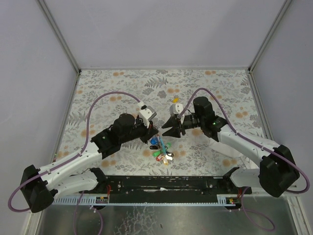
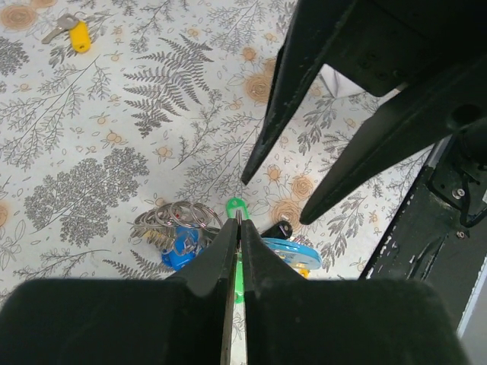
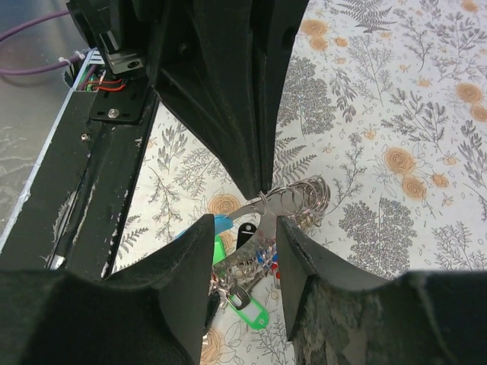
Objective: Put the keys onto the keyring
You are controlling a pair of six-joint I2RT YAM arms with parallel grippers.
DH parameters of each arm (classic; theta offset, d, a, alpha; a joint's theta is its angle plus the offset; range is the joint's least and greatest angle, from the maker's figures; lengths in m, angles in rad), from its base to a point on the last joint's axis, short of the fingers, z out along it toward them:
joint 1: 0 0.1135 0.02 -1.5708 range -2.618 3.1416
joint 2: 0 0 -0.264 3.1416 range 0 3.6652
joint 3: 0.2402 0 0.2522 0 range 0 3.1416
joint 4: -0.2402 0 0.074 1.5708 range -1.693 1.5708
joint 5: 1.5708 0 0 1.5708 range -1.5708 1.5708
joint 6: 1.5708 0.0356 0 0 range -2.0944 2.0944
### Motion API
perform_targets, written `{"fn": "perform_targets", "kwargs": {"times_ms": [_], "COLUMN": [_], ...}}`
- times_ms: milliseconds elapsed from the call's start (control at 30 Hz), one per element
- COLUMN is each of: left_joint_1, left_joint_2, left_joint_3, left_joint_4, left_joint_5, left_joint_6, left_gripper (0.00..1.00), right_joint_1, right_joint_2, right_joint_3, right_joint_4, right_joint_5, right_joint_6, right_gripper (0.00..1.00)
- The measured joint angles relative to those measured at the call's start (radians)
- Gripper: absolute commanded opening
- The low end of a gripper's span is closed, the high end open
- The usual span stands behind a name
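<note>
The keyring bunch (image 1: 161, 151) hangs over the floral cloth between the arms: coiled silver rings (image 2: 171, 219), a green tag (image 2: 236, 207), a blue curved piece (image 2: 293, 253) and coloured-headed keys. My left gripper (image 2: 239, 222) is shut on a thin metal ring of the bunch and holds it in the air. In the right wrist view that ring (image 3: 263, 200) carries a silver key blade (image 3: 243, 255), which hangs beyond my right gripper's fingers. My right gripper (image 3: 245, 224) is open just short of the left fingertips. The loose yellow-headed key (image 1: 175, 99) lies farther back, also in the left wrist view (image 2: 76, 34).
The black base rail (image 1: 161, 183) runs along the near edge, in front of the bunch. Grey walls enclose the cloth on three sides. Purple cables (image 1: 112, 95) arc over both arms. A second green tag (image 3: 255, 310) hangs under the right gripper.
</note>
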Motion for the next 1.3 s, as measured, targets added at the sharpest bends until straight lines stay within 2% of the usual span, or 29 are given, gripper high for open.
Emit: {"fn": "perform_targets", "kwargs": {"times_ms": [633,733,867,933,1133,1300], "left_joint_1": [0.0,0.0,0.0,0.0,0.0,0.021], "left_joint_2": [0.014,0.023,0.025,0.024,-0.058,-0.217], "left_joint_3": [0.0,0.0,0.0,-0.004,-0.129,-0.338], "left_joint_4": [0.017,0.021,0.026,0.035,0.187,0.386], "left_joint_5": [0.077,0.078,0.08,0.082,0.06,0.031], "left_joint_6": [0.018,0.019,0.021,0.022,0.006,-0.046], "left_gripper": [0.0,0.0,0.0,0.01,0.17,0.2], "right_joint_1": [0.0,0.0,-0.001,-0.004,-0.005,-0.005], "right_joint_2": [0.149,0.153,0.155,0.157,0.157,0.137], "right_joint_3": [0.103,0.105,0.11,0.114,0.114,0.043], "right_joint_4": [-0.123,-0.135,-0.157,-0.167,-0.153,-0.007], "right_joint_5": [-0.078,-0.087,-0.1,-0.101,-0.089,-0.045], "right_joint_6": [-0.082,-0.089,-0.101,-0.103,-0.057,0.065], "right_gripper": [0.27,0.19,0.01,0.0,0.0,0.0]}}
